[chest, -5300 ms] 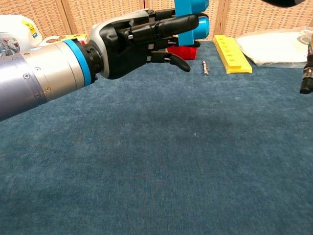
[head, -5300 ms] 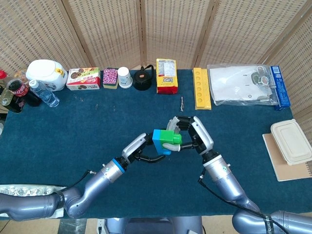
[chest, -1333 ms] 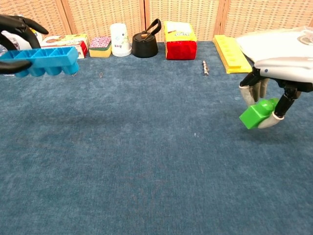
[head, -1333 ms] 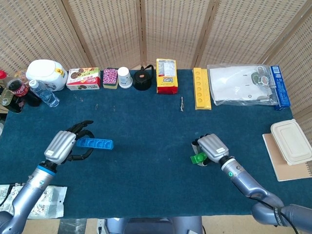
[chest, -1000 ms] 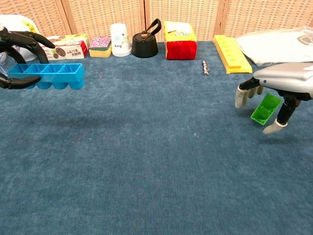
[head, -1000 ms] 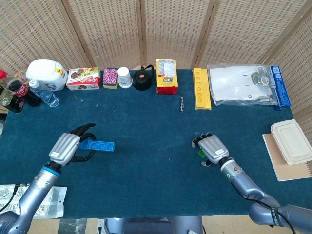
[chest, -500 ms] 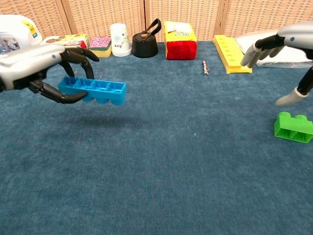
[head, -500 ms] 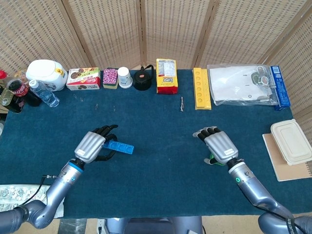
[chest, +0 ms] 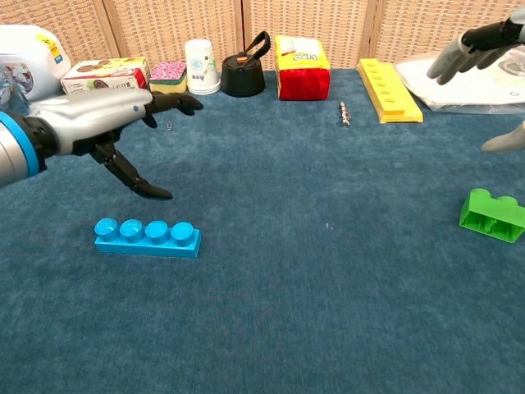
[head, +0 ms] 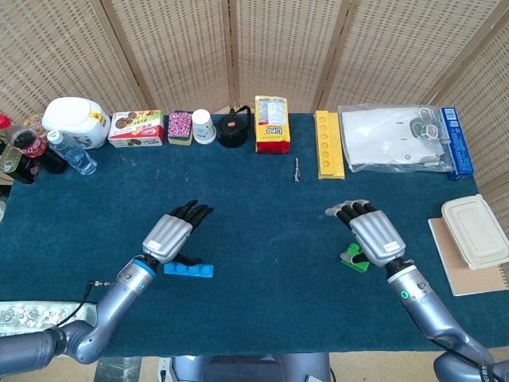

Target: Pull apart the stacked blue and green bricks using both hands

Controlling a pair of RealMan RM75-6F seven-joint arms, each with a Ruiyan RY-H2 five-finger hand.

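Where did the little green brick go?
The green brick lies on the blue tablecloth at the right side of the chest view, just below the open right hand, far from the blue brick.

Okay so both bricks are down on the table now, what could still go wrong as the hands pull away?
The left hand hovers open just above the blue brick; its lower finger could clip the brick and drag it if the hand drops or sweeps sideways. The right hand hangs over the green brick, partly hiding it from the head view, so a low retreat might knock it across the cloth.
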